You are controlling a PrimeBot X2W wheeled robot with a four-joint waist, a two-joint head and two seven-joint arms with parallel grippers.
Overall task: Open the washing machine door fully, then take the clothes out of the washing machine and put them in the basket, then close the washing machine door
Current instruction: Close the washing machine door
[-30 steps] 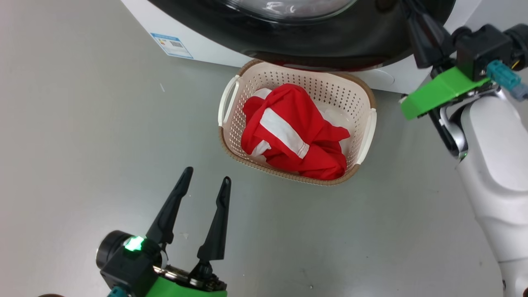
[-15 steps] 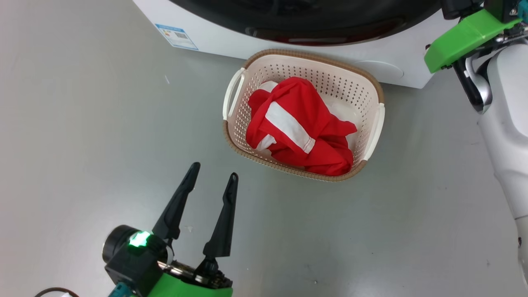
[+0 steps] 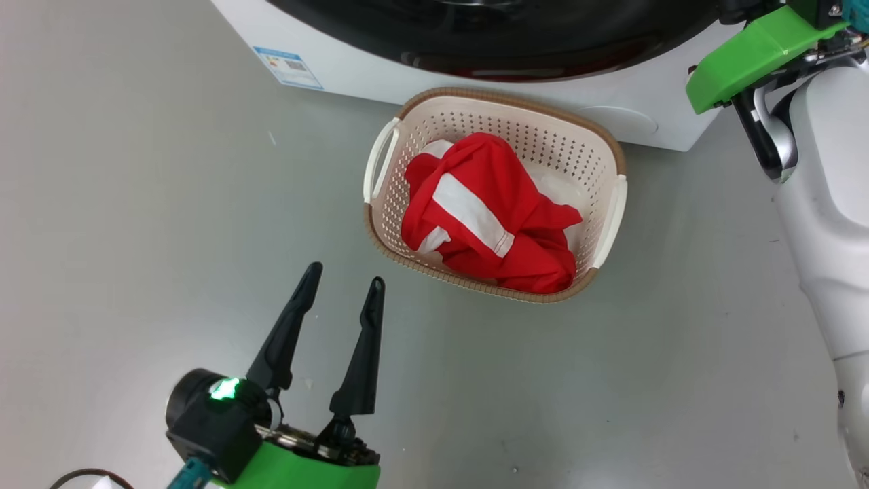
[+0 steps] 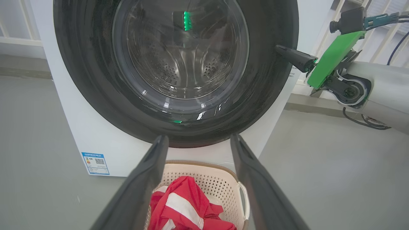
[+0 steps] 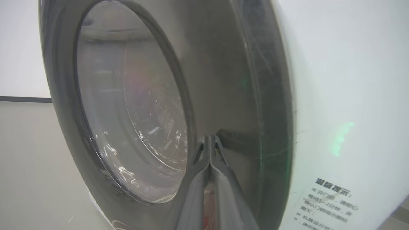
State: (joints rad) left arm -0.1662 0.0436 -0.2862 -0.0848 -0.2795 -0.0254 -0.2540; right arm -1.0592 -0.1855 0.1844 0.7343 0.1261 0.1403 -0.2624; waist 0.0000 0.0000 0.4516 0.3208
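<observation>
Door (image 4: 179, 57): looks shut against machine (image 4: 80, 137).
Clothes (image 3: 489, 217): in basket (image 3: 516, 102), at door's 6 o'clock.
Right hand (image 5: 209, 140): closed, empty, tips at door's 3 o'clock edge.
Left hand (image 3: 345, 273): open, empty.
Risk: tips slipping on the glossy door could leave it unlatched.

Grey speckled floor (image 3: 136, 204); white railing (image 4: 19, 41) beyond.

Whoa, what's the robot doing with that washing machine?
It's finishing laundry duty. The red clothes lie in the basket on the floor in front of the washing machine. The right gripper, fingers shut together, has its tips at the black rim of the washing machine door, which looks closed or nearly so. The left gripper hangs open above the floor near the basket, holding nothing.
</observation>
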